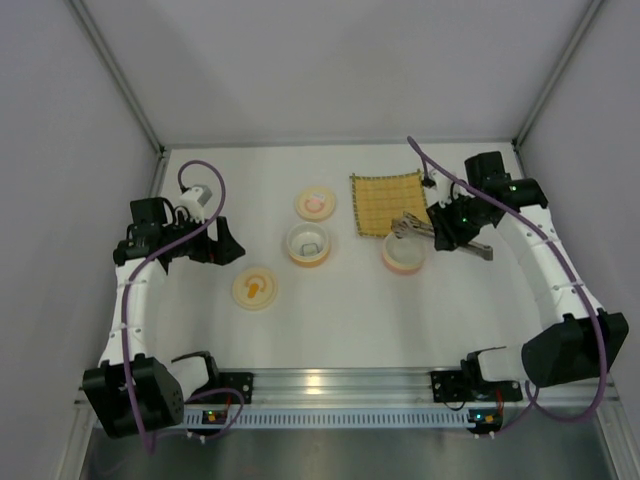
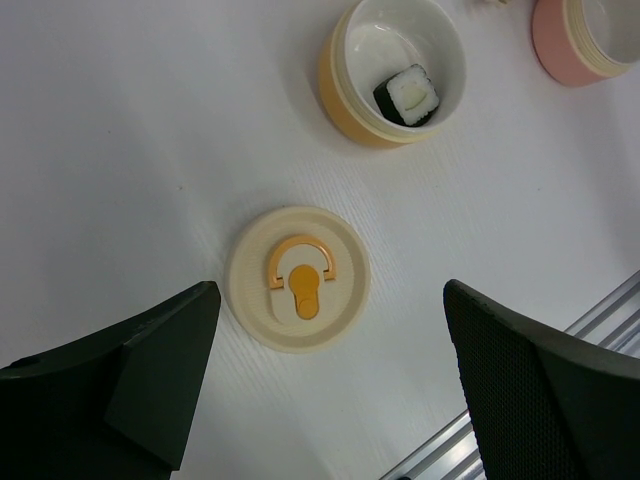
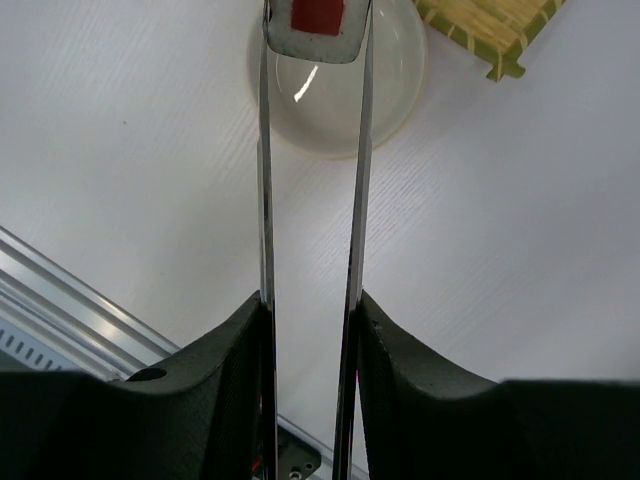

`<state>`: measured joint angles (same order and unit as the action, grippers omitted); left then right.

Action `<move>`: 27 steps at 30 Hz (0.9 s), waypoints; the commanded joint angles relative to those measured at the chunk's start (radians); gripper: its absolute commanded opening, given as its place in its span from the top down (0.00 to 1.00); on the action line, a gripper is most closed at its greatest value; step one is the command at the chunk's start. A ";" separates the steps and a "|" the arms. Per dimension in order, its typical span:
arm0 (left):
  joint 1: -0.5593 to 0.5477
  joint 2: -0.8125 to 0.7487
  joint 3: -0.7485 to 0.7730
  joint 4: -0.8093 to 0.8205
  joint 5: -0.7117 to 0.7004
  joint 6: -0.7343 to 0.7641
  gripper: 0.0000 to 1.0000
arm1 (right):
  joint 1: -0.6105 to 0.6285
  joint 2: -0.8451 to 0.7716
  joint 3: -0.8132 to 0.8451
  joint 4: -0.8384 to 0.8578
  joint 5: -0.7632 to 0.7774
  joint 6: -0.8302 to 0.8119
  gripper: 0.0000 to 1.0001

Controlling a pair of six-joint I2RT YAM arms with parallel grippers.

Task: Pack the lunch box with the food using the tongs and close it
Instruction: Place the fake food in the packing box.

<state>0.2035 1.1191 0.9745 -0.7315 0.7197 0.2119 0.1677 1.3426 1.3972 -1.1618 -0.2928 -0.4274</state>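
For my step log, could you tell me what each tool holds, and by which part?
Right tool: the tongs, squeezed across both arms; their tips pinch the red-topped piece by its sides. Left tool: open, nothing held.

Shiny metal tongs [image 3: 266, 200], matt plast. lid [image 2: 297, 278]

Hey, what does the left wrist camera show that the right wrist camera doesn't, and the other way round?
Only left wrist: the open left gripper framing an orange-handled lid, and an orange container holding a dark piece with a pale centre.
Only right wrist: the right gripper squeezing the tongs, which pinch a red-topped piece over a round container, with the mat's corner beside it.
Both: the white table and its metal edge rail; likely that round container too, pink at the left view's corner.
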 commanded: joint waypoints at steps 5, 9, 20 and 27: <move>0.005 -0.028 0.016 -0.011 0.027 0.015 0.02 | -0.010 -0.028 -0.098 0.083 0.050 -0.024 0.76; 0.007 -0.025 0.013 -0.003 0.026 0.015 0.02 | -0.010 -0.025 -0.138 0.117 0.069 -0.025 0.76; 0.007 -0.012 0.010 0.001 0.026 0.015 0.02 | -0.004 0.001 -0.170 0.169 0.072 -0.016 0.72; 0.007 -0.012 0.010 -0.002 0.018 0.021 0.02 | 0.004 0.030 -0.164 0.177 0.066 -0.014 0.64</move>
<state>0.2035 1.1191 0.9741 -0.7345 0.7197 0.2123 0.1680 1.3666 1.2114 -1.0527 -0.2180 -0.4419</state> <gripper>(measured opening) 0.983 0.360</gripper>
